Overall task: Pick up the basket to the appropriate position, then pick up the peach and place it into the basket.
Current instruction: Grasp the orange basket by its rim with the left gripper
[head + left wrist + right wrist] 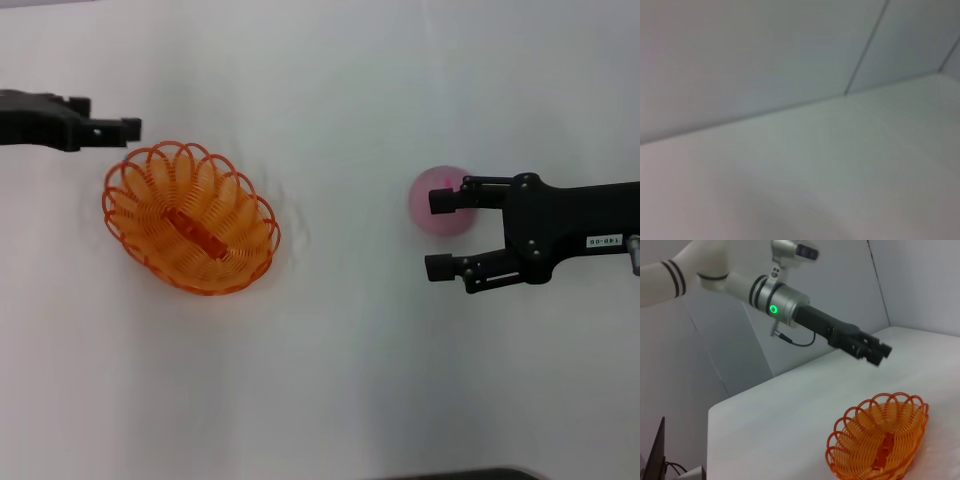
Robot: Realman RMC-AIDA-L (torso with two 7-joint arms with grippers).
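Note:
The orange wire basket (pixel 190 218) sits on the white table at the left; it also shows in the right wrist view (pixel 880 442) and holds nothing. The pale pink peach (pixel 445 222) lies on the table at the right. My right gripper (pixel 437 234) is open, one finger over the peach's top and the other on the near side of it, holding nothing. My left gripper (pixel 128 128) hovers just behind the basket's far left rim, apart from it, and shows in the right wrist view (pixel 876 351) above the basket. The left wrist view shows only table and wall.
The white table (pixel 330 380) spreads around both objects, with open surface between basket and peach. A grey panelled wall (pixel 840 285) stands behind the table. A dark edge (pixel 470 474) shows at the front of the head view.

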